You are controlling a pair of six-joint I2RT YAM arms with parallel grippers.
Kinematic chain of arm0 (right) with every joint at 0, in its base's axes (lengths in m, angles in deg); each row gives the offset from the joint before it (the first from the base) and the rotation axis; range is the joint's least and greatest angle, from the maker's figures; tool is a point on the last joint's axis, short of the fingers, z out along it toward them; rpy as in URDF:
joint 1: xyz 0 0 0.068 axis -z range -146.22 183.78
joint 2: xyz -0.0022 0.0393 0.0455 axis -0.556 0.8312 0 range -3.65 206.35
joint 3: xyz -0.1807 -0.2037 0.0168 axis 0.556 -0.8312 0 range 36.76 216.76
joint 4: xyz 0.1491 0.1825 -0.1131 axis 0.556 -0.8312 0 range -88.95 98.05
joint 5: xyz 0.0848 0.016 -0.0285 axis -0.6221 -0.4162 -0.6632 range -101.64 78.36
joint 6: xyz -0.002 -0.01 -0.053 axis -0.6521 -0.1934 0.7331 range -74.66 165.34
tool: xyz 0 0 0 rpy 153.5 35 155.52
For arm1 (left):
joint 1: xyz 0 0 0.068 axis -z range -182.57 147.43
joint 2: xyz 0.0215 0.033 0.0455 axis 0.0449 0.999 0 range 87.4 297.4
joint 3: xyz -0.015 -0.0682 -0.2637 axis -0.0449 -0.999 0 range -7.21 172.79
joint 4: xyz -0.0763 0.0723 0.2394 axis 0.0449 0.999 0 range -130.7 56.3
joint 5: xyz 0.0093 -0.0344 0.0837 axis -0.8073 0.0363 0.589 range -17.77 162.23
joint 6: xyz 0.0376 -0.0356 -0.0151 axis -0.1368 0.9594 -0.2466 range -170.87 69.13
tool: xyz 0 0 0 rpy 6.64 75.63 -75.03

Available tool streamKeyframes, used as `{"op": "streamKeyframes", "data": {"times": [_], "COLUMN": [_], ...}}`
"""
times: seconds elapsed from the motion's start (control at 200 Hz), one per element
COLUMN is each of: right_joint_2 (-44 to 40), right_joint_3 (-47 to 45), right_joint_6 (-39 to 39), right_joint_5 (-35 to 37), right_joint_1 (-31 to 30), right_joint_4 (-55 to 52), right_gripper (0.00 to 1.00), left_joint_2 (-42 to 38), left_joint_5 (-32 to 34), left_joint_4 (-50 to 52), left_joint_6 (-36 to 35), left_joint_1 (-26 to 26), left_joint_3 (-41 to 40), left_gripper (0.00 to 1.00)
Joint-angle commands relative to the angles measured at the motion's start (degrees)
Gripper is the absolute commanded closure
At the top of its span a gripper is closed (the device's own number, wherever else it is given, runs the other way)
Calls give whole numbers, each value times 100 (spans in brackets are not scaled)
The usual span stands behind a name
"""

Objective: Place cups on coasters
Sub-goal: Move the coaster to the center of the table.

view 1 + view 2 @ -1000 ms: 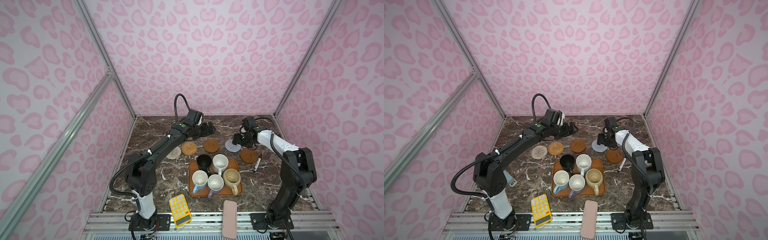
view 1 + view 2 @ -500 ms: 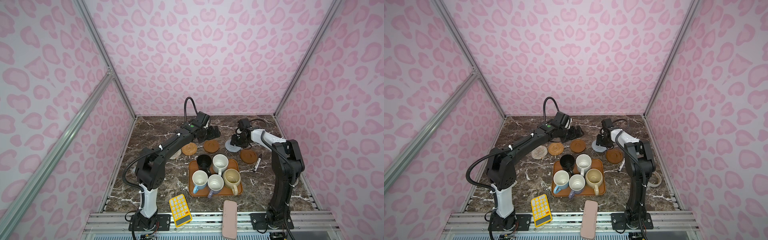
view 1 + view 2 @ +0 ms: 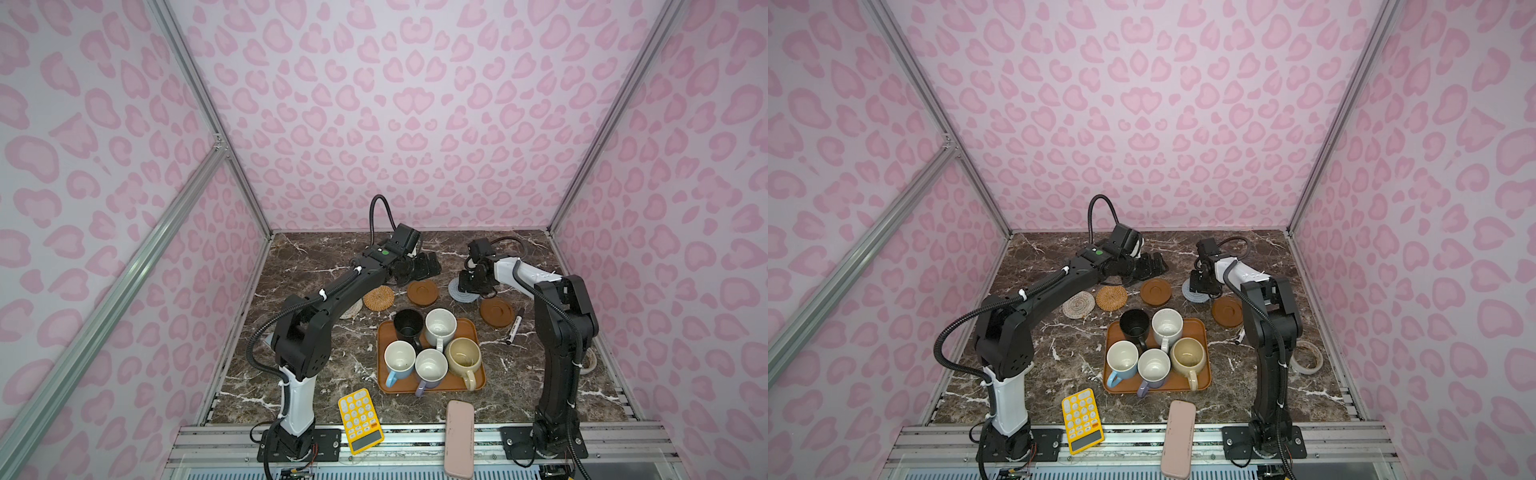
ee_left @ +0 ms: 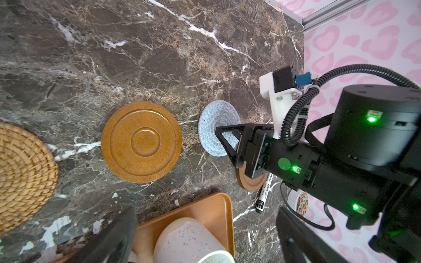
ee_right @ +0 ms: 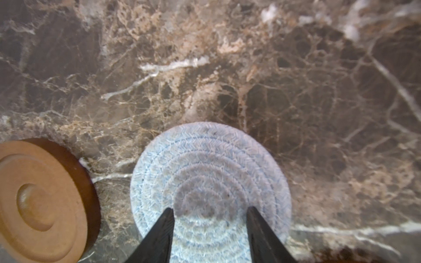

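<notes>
Five cups stand on the orange tray (image 3: 468, 326): black (image 3: 408, 326), speckled white (image 3: 440, 328), light-blue (image 3: 400, 360), lavender (image 3: 431, 368) and beige (image 3: 463, 357). Behind the tray lies a row of coasters: cream woven (image 3: 1079, 304), tan rattan (image 3: 378, 297), brown wooden (image 3: 422, 292), grey-blue crocheted (image 3: 459, 291) and a second brown wooden one (image 3: 497, 312). My left gripper (image 3: 424, 266) hangs open just behind the middle wooden coaster, holding nothing. My right gripper (image 5: 210, 210) is low over the grey-blue coaster (image 5: 210, 177), fingers apart with nothing between them.
A yellow calculator (image 3: 360, 419) and a pink case (image 3: 459, 438) lie at the front edge. A marker (image 3: 514, 328) lies right of the tray, next to the second brown wooden coaster. A tape roll (image 3: 1306, 357) lies near the right wall.
My left gripper has shifted right along the back of the coaster row. The right gripper's jaws have narrowed over the grey-blue coaster, and the right arm's elbow has swung in.
</notes>
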Motion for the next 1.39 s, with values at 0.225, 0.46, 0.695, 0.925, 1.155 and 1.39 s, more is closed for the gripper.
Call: {"op": "streamKeyframes", "data": {"times": [0.225,0.46,0.695,0.925,1.155,1.39], "right_joint_2": [34,11,-140,-37,-773,-2309], "right_joint_3": [-242,-241,-188,896,865,-48], "right_joint_6": [-152,-242,-302,-157,-128,-82], "right_joint_5": [-110,26,-127,35,183,405], "right_joint_1": [-298,-363,-387,-378,-349,-160], "right_joint_4": [-560,-660,-504,-1093,-1403,-1621], "right_gripper": [49,49,49,43,29,13], "left_joint_2": [-66,-74,-113,-145,-233,-409], "left_joint_5": [95,99,132,175,106,-89], "left_joint_4": [-22,-20,-20,111,249,331], "left_joint_6": [68,41,34,-52,-146,-178], "left_joint_1": [0,3,5,2,-4,21], "left_joint_3": [-72,-73,-117,76,289,606], "left_gripper": [3,3,3,3,3,3]}}
